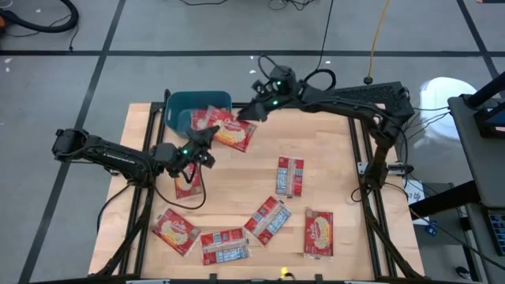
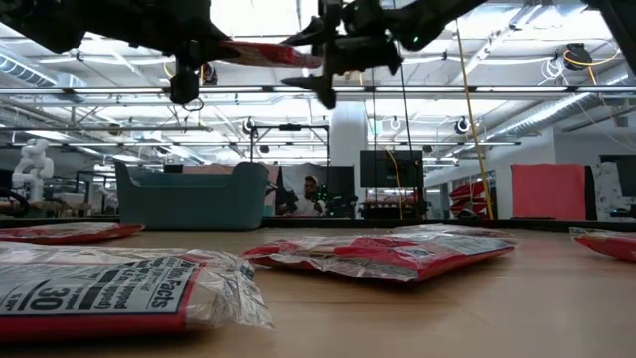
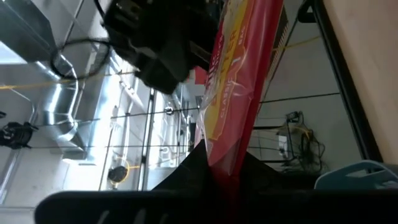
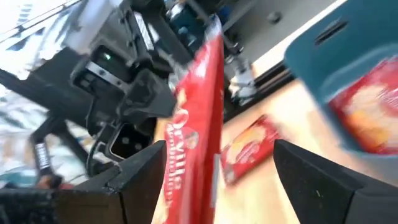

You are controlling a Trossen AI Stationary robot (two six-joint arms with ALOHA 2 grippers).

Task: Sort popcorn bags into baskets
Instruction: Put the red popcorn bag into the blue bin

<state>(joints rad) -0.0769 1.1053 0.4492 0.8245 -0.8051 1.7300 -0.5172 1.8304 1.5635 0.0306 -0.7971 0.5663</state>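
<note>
A red popcorn bag [image 1: 233,132] with a yellow-cream picture hangs in the air beside the teal basket [image 1: 180,106] at the table's far left. My left gripper [image 1: 203,147] is shut on it from the left. My right gripper [image 1: 251,113] is open at the bag's far right end, and its two fingers [image 4: 142,179] stand on either side of the bag [image 4: 198,130]. I cannot tell whether they touch it. Another red bag [image 1: 203,119] lies in the basket. In the low view the held bag [image 2: 266,52] shows high above the table. My left gripper pinches the bag's near left end [image 3: 225,163] between its two fingers. It comes at the bag about level from the table's left. The bag reaches away from the fingers toward my right gripper, lifted clear of the table and lying roughly level.
Several more red bags lie flat on the wooden table: one under my left arm [image 1: 187,184], one in the middle [image 1: 290,175], and others toward the near edge [image 1: 267,219] [image 1: 319,233] [image 1: 225,246] [image 1: 175,231]. Bare wood shows at the table's far right.
</note>
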